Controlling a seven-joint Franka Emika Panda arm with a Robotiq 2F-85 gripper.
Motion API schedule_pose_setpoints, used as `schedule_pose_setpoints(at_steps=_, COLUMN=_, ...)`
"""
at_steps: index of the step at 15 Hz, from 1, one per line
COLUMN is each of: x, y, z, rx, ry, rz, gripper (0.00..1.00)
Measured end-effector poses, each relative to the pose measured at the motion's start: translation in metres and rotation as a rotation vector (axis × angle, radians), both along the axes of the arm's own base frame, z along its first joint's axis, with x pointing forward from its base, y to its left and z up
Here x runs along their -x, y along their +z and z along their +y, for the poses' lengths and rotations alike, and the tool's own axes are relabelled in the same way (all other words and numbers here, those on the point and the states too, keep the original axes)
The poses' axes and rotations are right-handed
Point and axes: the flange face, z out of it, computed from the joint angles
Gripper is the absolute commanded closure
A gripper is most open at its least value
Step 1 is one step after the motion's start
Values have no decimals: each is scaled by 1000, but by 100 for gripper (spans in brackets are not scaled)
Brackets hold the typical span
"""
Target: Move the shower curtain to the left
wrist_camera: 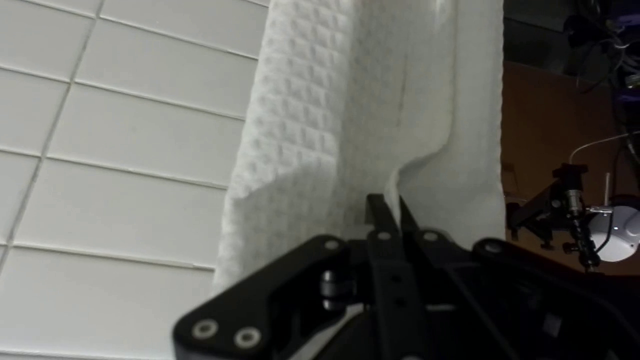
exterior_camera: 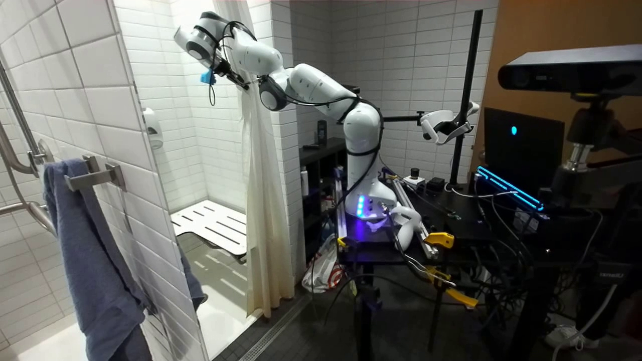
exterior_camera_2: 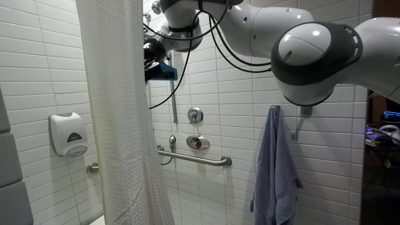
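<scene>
Jaws pinch the curtain (wrist_camera: 370,115)! In an exterior view, dispenser (exterior_camera_2: 68,134) at nine o'clock, towel (exterior_camera_2: 275,175) at four, bar (exterior_camera_2: 193,159) at six.

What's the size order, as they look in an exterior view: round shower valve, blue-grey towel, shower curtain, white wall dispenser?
Largest to smallest, in an exterior view:
1. shower curtain, cut off at top and bottom
2. blue-grey towel
3. white wall dispenser
4. round shower valve
No near-ties; nearness to the camera probably enlarges the curtain.
</scene>
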Motion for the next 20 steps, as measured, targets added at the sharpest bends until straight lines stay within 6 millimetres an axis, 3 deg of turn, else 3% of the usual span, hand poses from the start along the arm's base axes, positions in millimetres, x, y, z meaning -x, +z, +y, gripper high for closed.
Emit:
schedule_pose_setpoints(at_steps=4, x=4, y=-1, z=-1, rx=-8, ry=45, rz=0, gripper=100)
schedule_pose_setpoints(at_steps=7, x=11, y=-9, z=23, rx=-32, ry=79, rz=-5, gripper=100)
schedule_pose_setpoints(at_steps=13, x=48, y=-15, z=85, rx=-63, ry=189, rz=23, gripper=100)
schedule_pose_setpoints(at_steps=20, x=80, y=-20, z=128, rx=-83, ry=269, rz=50, gripper=100)
